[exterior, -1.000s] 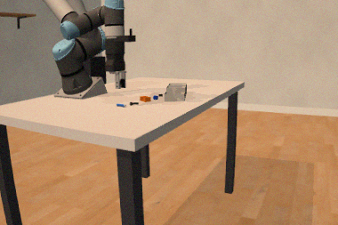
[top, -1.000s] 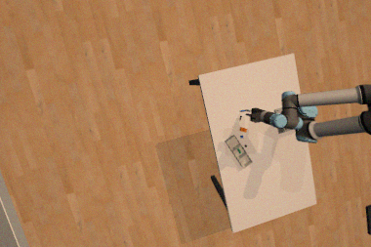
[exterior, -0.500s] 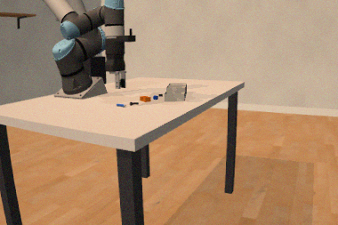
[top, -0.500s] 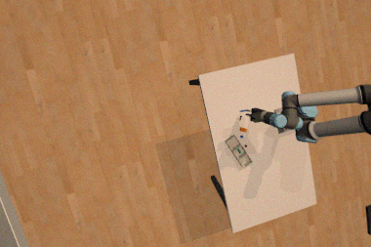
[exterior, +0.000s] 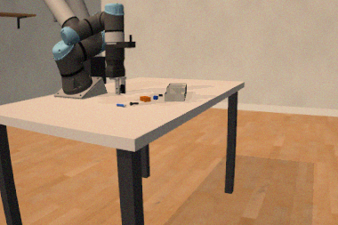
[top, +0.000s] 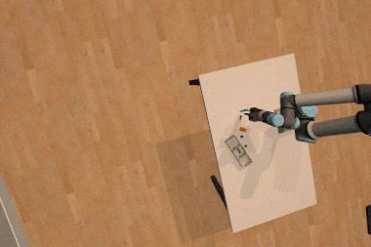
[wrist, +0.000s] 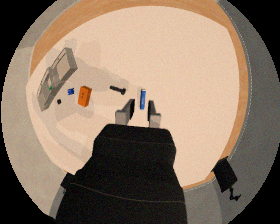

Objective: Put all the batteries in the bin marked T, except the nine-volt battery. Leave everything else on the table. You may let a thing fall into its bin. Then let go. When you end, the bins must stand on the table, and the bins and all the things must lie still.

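Note:
A slim blue cylinder, apparently a battery (top: 244, 110) (exterior: 121, 105) (wrist: 143, 99), lies on the table. My gripper (exterior: 120, 92) (wrist: 141, 105) is partly open and empty, above the table; in the wrist view the blue cylinder shows between and just beyond its fingertips. Grey open bins (top: 233, 153) (exterior: 174, 94) (wrist: 74, 61) stand close together on the table; no letter on them can be read. A small green thing (top: 239, 150) (wrist: 50, 87) shows in the bin area; what it is cannot be told.
A black bolt-like piece (exterior: 134, 103) (wrist: 118, 90) lies near the blue cylinder. An orange block (top: 243, 130) (exterior: 145, 99) (wrist: 84, 96), a small blue piece (exterior: 156, 97) (wrist: 70, 91) and a small black piece (top: 245, 145) (wrist: 59, 101) lie between it and the bins.

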